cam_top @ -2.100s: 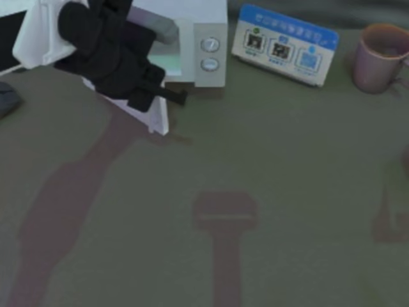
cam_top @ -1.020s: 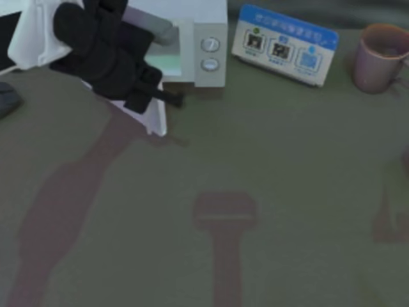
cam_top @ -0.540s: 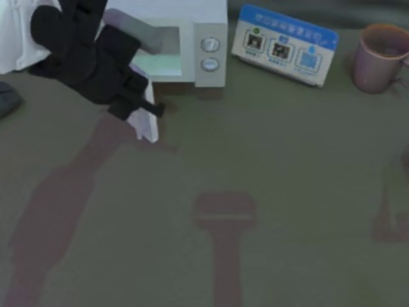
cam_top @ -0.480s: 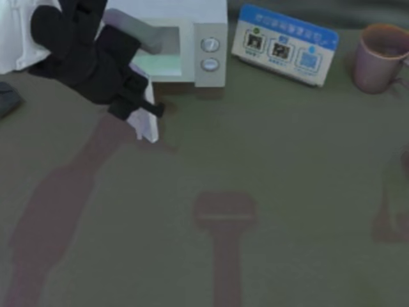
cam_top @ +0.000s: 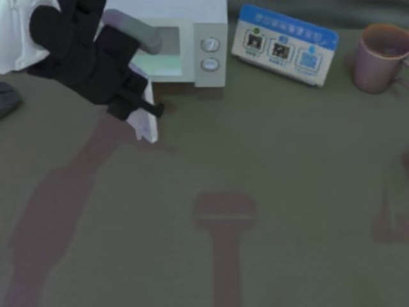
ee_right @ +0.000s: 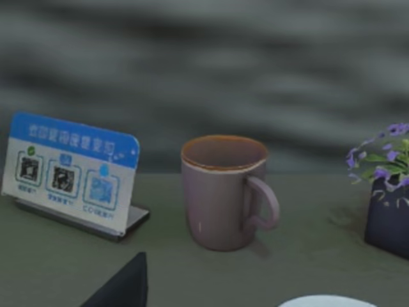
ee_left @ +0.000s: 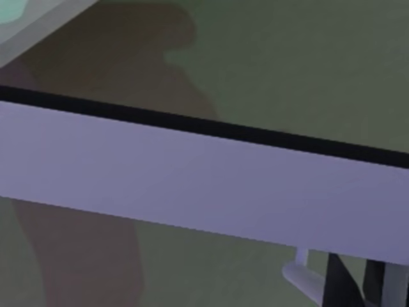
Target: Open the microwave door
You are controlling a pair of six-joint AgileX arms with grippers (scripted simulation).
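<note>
A dull green table (cam_top: 275, 192) fills the scene. At its far left stands the microwave (cam_top: 198, 25), pale cavity exposed, and the microwave door (cam_top: 146, 121) is swung out toward the near side. The left gripper (cam_top: 153, 109) sits at the door's free edge; whether it is clenched there cannot be told. Right of the microwave stand a blue-topped sign card (cam_top: 284, 45) and a pink mug (cam_top: 378, 57); the right arm is out of the top view.
</note>
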